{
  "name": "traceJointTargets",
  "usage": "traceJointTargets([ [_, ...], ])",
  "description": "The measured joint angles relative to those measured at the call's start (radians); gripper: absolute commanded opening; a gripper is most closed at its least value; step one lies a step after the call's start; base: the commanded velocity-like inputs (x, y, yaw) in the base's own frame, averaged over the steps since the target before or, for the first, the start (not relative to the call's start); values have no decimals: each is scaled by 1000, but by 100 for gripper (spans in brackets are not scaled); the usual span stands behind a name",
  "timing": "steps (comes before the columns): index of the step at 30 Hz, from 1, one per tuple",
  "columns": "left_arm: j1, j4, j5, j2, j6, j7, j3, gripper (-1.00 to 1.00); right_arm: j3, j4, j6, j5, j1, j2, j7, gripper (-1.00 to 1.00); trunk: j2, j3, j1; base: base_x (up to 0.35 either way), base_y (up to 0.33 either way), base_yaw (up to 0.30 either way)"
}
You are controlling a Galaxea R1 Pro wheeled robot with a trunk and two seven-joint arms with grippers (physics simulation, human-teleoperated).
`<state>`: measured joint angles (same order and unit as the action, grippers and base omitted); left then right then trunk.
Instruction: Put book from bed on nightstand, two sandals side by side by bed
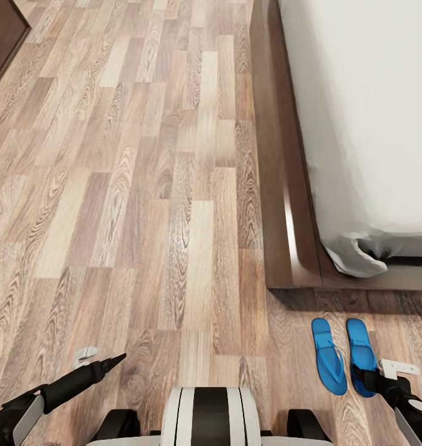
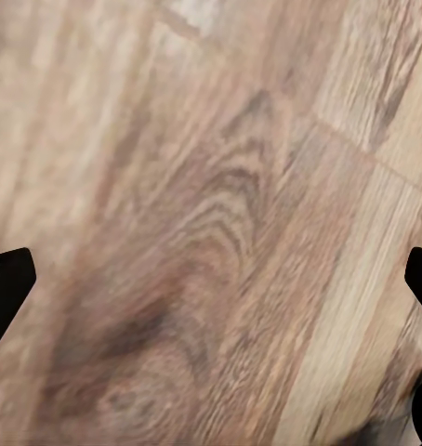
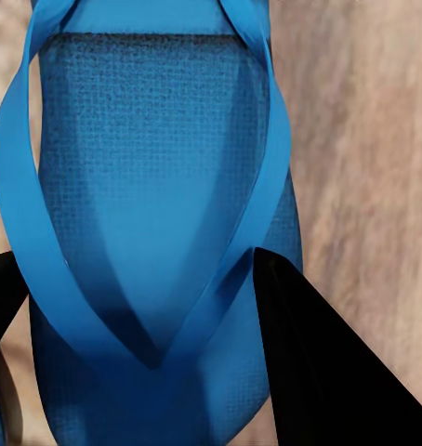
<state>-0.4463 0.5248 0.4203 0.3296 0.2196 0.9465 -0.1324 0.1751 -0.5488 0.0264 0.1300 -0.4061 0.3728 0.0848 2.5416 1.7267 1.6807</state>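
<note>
— Sandals (image 1: 345,355) on your head view: both lie side by side on the wood floor (image 1: 142,204), near the bed (image 1: 359,111) frame's corner; your right gripper (image 1: 367,378) overlaps one.

— Wrists?

— Right wrist: fingers (image 3: 313,362) spread astride that sandal's strap (image 3: 267,177). Left gripper (image 2: 211,279): spread over bare planks.

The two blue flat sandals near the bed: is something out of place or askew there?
Nothing stands out. The left blue flat sandal and the right one lie flat, side by side, on the wood-plank floor.
</note>
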Motion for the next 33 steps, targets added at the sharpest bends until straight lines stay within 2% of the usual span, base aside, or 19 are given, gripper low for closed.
traceJointTargets([
  [23,0,0,0,0,0,1,0,100,0,-4,1,0,0,0,1,-100,0,0,0,0,0,0],
  [24,0,0,0,0,0,1,0,100,0,-4,1,0,0,0,2,100,0,0,0,0,0,0],
  [33,0,0,0,0,0,0,0,100,0,-6,0,1,0,0,1,100,0,0,0,0,0,0],
])
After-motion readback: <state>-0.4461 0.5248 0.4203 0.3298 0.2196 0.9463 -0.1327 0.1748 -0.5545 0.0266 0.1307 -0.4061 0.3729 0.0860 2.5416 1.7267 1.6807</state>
